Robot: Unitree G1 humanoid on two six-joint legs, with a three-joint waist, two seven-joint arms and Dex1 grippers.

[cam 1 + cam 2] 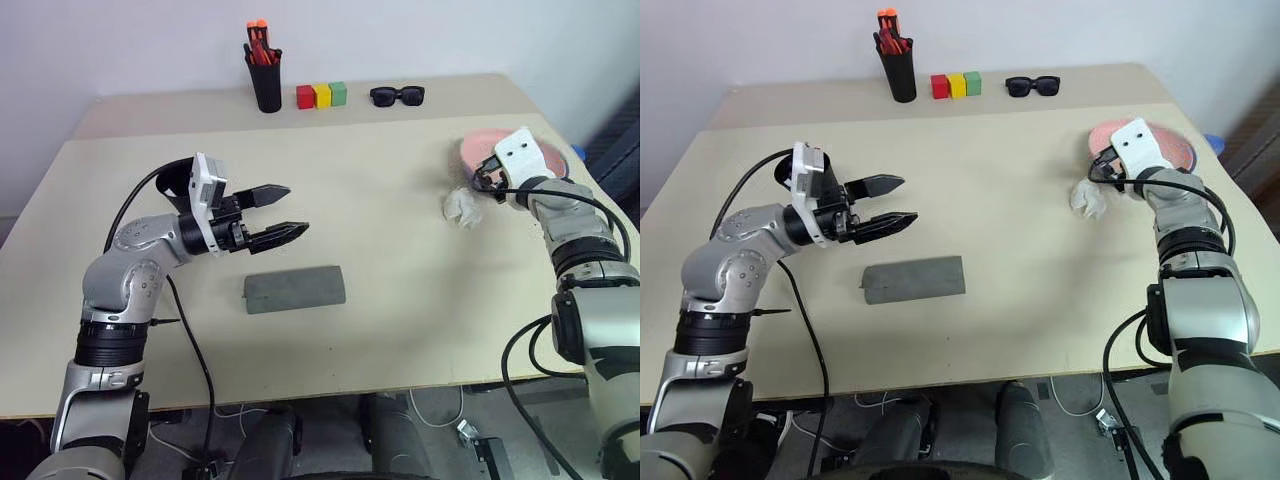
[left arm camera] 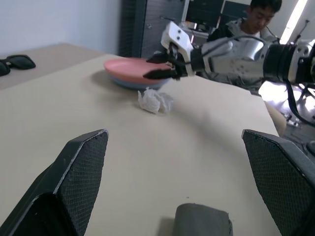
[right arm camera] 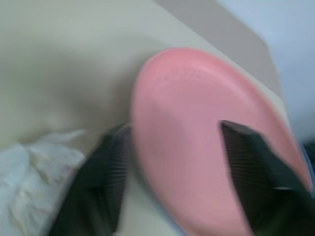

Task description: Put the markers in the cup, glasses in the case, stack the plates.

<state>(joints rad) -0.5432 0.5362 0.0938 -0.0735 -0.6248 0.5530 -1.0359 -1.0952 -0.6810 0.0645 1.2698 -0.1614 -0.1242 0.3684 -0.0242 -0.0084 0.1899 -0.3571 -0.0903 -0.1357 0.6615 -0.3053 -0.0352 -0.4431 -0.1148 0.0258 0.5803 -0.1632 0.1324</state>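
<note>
The pink plate (image 1: 484, 148) lies on the light blue plate (image 2: 129, 81) at the table's far right. My right gripper (image 1: 487, 172) is open at the pink plate's near rim, one finger (image 3: 106, 167) beside the rim and the other over the plate. The grey case (image 1: 295, 289) lies shut at mid-table. My left gripper (image 1: 278, 211) hangs open above and left of the case, pointing right, with nothing in it. The black cup (image 1: 168, 181) is mostly hidden behind my left wrist. The markers and the glasses are at the back of the table.
A crumpled white tissue (image 1: 462, 207) lies just left of the plates. At the back stand a black pen holder (image 1: 266, 78) with orange-tipped pens, three coloured blocks (image 1: 321, 95) and black sunglasses (image 1: 397, 95). A person (image 2: 256, 14) sits beyond the table's right side.
</note>
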